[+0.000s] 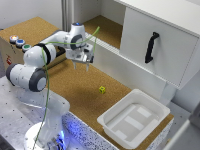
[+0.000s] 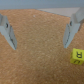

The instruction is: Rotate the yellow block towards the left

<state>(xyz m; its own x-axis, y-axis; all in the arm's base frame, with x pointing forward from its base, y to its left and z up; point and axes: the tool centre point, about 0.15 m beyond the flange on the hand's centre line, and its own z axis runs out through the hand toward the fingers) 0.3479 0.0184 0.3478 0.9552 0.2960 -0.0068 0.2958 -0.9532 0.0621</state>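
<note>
The yellow block [image 1: 102, 89] is a tiny yellow-green cube with dark marks, lying on the cork table surface [image 1: 75, 85]. In the wrist view it [image 2: 77, 55] sits just past one fingertip [image 2: 68, 41], outside the gap between the fingers. My gripper [image 1: 81, 65] hangs above the cork, well above the block and toward the exterior view's left of it. Its fingers are spread apart and hold nothing.
A white plastic bin [image 1: 134, 118] stands at the front on the exterior view's right. A white cabinet with a black handle [image 1: 151, 47] runs along the back. A box with coloured buttons [image 1: 19, 43] sits at the exterior view's left.
</note>
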